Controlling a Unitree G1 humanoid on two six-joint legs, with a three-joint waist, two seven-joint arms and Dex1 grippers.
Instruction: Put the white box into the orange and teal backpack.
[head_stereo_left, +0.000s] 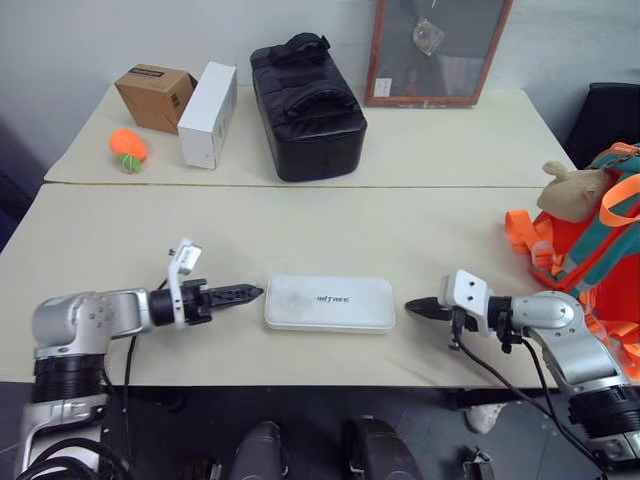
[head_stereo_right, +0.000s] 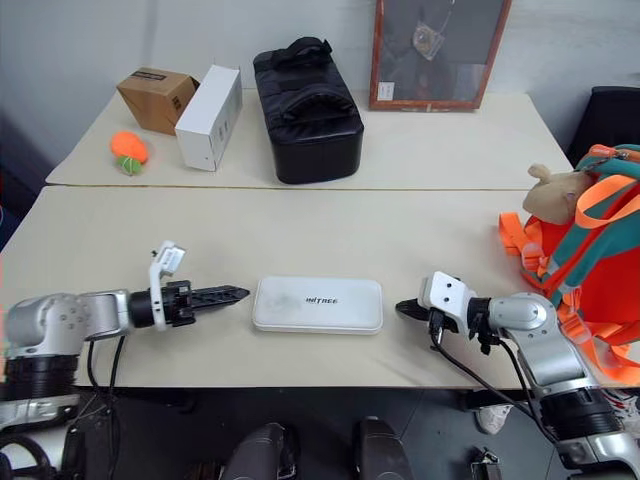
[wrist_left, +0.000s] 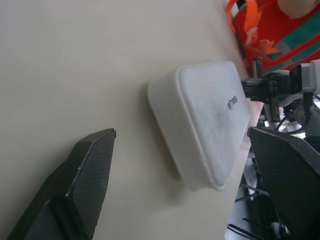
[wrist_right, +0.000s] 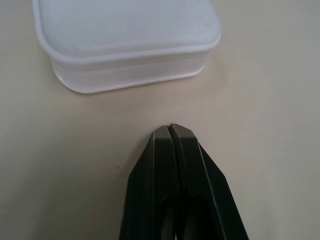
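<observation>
Tabletop (head_stereo_left: 150, 240) of pale beige laminate is lying under both my arms, and the flat, long white hard case with rounded corners and small dark lettering on its lid, the white box (head_stereo_left: 329, 303), is resting flat on it near the front edge, between my two hands. I am seeing my left hand (head_stereo_left: 252, 293) pointing at the box's left short end, just beside it; in the left wrist view its two black fingers (wrist_left: 82, 172) are standing wide apart, gripping nothing, with the box's end lying beyond the gap. My right hand (head_stereo_left: 415, 306) is pointing at the box's right short end, a little apart from it, and in the right wrist view its fingers (wrist_right: 160, 165) are pressed tight together, holding nothing. The small soft backpack with an orange body, teal trim and orange webbing straps, the orange and teal backpack (head_stereo_left: 590, 250), is sitting at the tabletop's right edge with a tan plush toy (head_stereo_left: 570, 188) on top of it, well apart from the box. Farther back I am seeing a black rectangular bag (head_stereo_left: 305, 105), a taller white cardboard carton (head_stereo_left: 209, 115), a brown cardboard box (head_stereo_left: 155, 97) and a small orange ball (head_stereo_left: 127, 148).
</observation>
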